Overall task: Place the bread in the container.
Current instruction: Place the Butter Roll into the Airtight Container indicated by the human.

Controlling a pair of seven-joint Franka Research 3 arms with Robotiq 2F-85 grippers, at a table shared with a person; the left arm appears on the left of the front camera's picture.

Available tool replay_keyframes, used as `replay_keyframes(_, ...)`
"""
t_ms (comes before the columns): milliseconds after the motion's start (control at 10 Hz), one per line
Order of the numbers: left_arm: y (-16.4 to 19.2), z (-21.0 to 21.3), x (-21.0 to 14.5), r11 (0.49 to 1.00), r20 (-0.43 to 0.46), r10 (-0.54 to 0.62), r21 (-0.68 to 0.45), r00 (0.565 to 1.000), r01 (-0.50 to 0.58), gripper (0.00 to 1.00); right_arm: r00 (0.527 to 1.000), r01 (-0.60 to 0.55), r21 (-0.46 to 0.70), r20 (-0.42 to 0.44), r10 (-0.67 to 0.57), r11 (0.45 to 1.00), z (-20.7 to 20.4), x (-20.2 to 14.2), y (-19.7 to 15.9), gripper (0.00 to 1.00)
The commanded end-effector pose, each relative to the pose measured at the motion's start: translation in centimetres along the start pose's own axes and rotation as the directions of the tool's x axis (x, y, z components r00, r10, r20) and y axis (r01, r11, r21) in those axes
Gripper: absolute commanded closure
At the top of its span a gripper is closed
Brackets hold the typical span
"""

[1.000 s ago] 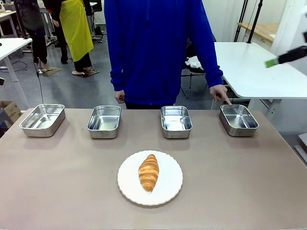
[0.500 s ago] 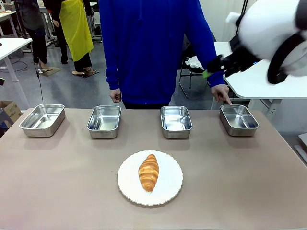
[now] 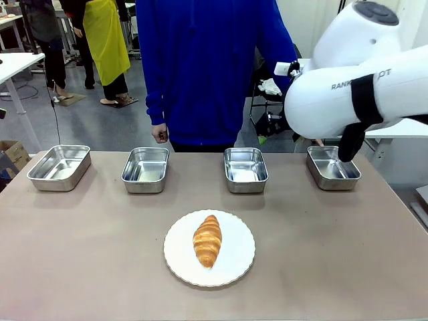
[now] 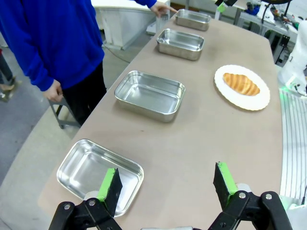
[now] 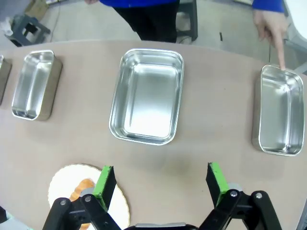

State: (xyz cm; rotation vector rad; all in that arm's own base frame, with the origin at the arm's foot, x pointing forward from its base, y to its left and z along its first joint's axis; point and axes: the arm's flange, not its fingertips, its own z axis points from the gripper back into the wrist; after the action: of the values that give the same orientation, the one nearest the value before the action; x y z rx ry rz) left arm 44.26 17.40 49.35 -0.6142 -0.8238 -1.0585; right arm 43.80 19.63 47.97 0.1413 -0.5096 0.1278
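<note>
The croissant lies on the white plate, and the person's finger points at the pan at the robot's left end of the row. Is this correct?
No. The person's finger points at the pan at the robot's right end of the row; the right wrist view shows it. The croissant does lie on the white plate.

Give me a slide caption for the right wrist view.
Open right gripper above table; golden-brown croissant on round white plate; person's hand pointing at shiny rectangular steel pan.
</note>
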Motion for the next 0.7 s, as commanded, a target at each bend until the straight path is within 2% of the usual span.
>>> replay_keyframes(0, -0.1, 0.1, 0.1, 1.000, 0.005, -0.004, 0.001, 1.000, 0.004, 0.00, 0.999, -0.012, 0.011, 0.048, 0.011, 1.000, 0.7, 0.1, -0.7, 0.00)
replay_keyframes(100, -0.1, 0.1, 0.1, 1.000, 0.005, -0.004, 0.001, 1.000, 0.004, 0.00, 0.999, -0.012, 0.011, 0.048, 0.011, 1.000, 0.7, 0.1, -0.7, 0.00)
replay_keyframes(200, -0.1, 0.1, 0.1, 1.000, 0.005, -0.004, 0.001, 1.000, 0.004, 0.00, 1.000, 0.004, 0.007, 0.013, -0.004, 1.000, 0.4, 0.3, -0.4, 0.00)
replay_keyframes(400, -0.1, 0.1, 0.1, 1.000, 0.005, -0.004, 0.001, 1.000, 0.004, 0.00, 0.998, 0.053, 0.027, -0.020, -0.052, 0.998, 2.0, -0.5, 8.3, 0.00)
replay_keyframes(600, -0.1, 0.1, 0.1, 1.000, 0.005, -0.004, 0.001, 1.000, 0.004, 0.00, 0.984, 0.113, 0.045, -0.143, -0.106, 0.993, 0.6, -1.0, 13.6, 0.00)
